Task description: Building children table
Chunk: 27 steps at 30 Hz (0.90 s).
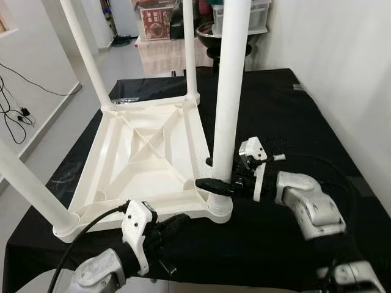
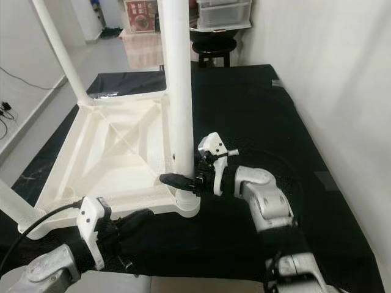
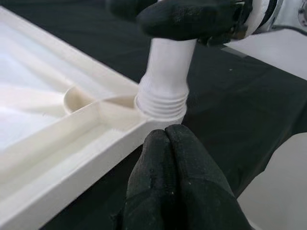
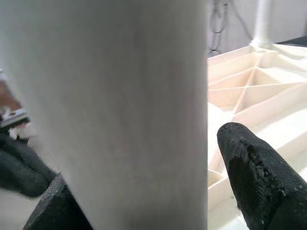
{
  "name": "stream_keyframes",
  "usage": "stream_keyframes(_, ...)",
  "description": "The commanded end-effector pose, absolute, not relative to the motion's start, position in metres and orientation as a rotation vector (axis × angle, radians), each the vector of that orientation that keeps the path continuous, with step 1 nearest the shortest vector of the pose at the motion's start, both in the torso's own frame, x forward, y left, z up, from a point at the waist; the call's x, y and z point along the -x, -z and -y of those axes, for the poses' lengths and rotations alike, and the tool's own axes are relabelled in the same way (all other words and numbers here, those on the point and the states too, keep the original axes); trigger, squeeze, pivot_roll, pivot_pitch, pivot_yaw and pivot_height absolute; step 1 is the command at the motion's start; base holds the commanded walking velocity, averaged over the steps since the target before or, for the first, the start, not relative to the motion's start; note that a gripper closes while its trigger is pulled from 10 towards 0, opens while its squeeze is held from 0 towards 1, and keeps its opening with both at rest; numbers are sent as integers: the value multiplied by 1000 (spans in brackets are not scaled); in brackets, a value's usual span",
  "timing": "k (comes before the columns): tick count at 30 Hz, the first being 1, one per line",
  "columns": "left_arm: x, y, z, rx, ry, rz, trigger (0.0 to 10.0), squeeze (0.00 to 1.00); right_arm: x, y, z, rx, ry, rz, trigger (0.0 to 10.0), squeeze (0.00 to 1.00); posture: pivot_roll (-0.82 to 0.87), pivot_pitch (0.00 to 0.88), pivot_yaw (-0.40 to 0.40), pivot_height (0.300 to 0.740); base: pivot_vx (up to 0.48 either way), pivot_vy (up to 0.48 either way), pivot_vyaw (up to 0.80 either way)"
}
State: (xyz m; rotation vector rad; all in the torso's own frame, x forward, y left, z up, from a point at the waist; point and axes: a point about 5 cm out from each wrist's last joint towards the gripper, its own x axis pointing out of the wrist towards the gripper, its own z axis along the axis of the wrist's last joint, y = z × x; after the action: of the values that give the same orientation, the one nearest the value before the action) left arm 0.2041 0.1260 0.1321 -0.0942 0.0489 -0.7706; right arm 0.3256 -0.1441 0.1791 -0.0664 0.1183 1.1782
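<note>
Far left, cables (image 1: 12, 110) hang against the wall beside the black-covered table (image 1: 287, 116). The white children's table (image 1: 143, 162) lies upside down on the cloth, left of centre, its legs pointing up. My left gripper (image 1: 174, 224) sits at the near edge, fingers pressed together on nothing, tips just short of the near right corner socket (image 3: 160, 103). My right gripper (image 1: 215, 173) comes in from the right and holds the near right leg (image 1: 229, 91) low down, one finger on each side. Far behind, a black stool (image 2: 214, 46) and storage boxes (image 2: 223, 12) stand.
</note>
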Motion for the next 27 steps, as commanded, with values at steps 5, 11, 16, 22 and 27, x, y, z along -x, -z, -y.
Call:
stream_keyframes(5, -202, -132, -128, 87, 756, -34, 10000, 0, -334, -181, 149, 45, -1240, -96, 0, 0, -18, 17, 59, 740, 0, 0, 0)
stream_keyframes(11, -207, -132, -127, 109, 765, -25, 10000, 0, -329, -183, 161, 36, -1285, -87, 0, 0, -37, 28, 63, 740, 0, 0, 0)
stream_keyframes(16, -207, -132, -127, 116, 766, -24, 10000, 0, -316, -179, 168, 71, -1264, -88, 0, 0, -54, 47, 60, 740, 0, 0, 0)
stream_keyframes(22, -211, -133, -130, 135, 769, -24, 10000, 0, -304, -163, 154, 121, -922, -88, 0, 0, -63, 67, 56, 740, 0, 0, 0)
stream_keyframes(27, -212, -135, -133, 141, 777, -26, 10000, 0, -270, -138, 104, 92, -552, -132, 0, 0, -75, 84, 81, 740, 0, 0, 0)
